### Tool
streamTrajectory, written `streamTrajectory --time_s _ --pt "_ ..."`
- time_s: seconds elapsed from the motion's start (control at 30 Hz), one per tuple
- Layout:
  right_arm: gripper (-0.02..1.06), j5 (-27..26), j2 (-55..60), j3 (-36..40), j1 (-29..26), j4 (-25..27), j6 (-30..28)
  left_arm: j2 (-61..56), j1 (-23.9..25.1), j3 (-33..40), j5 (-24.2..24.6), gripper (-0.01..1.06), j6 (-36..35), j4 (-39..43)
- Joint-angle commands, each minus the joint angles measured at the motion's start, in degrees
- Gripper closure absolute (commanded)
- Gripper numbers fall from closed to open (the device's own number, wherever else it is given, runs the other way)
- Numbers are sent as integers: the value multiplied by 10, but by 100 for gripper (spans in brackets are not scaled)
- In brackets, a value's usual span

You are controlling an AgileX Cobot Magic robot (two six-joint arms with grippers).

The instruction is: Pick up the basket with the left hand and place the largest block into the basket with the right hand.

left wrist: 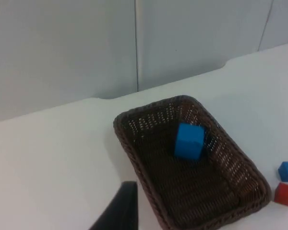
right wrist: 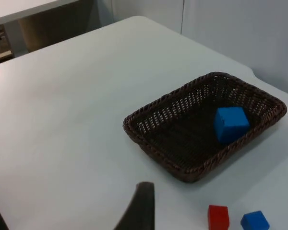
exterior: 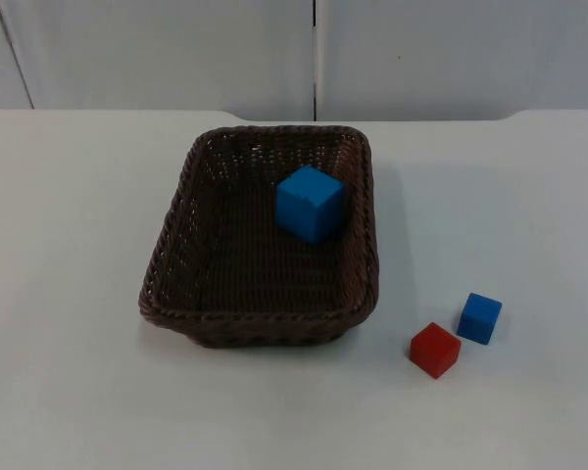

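Basket [exterior: 181,284] rests mid-table [exterior: 69,392]; large blue block [exterior: 310,203] inside, near its far right wall. Small blue block [exterior: 480,317] and red block [exterior: 435,350] lie apart, right. No legible markings. Left gripper [left wrist: 120,211] and right gripper [right wrist: 139,208]: cannot tell whether open.

A dark brown woven wicker basket [right wrist: 182,165] is sitting flat on the white table top [right wrist: 62,120], with a large blue cube-shaped block [right wrist: 231,124] resting inside it near one end wall. A small red cube block [right wrist: 218,217] and a small blue cube block [right wrist: 255,221] are lying on the table just beside each other, apart from the basket. One black fingertip [right wrist: 140,207] of the right gripper is hanging above the bare table, near the basket and touching nothing
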Motion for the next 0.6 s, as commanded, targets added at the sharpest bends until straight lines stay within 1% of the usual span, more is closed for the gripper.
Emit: streamTrajectory --time_s 0.0,0.13,0.17,0.23,0.33,0.43,0.5,0.53,0.57 --pt "24 8 -22 11 -2 -1 4 -27 -2 3 27 1 -19 20" --pt "24 34 -65 18 -2 -1 9 -76 -2 3 61 1 -93 80" --pt "24 34 -65 18 -2 -1 9 -76 -2 3 61 1 -93 80" --pt "24 50 -89 18 -2 -1 9 -105 -2 4 84 1 -121 106" --pt "24 64 -109 18 -2 -1 10 -132 -2 20 89 1 -130 113" --pt "24 88 -135 18 -2 -2 11 -174 -2 70 93 1 -132 118" --pt "24 102 -154 18 -2 -2 11 -196 -2 96 94 1 -132 118" --pt "24 102 -154 18 -2 -2 11 -196 -2 96 94 1 -132 118" --pt "24 110 -162 18 -2 -2 11 -223 -2 113 94 1 -133 117"
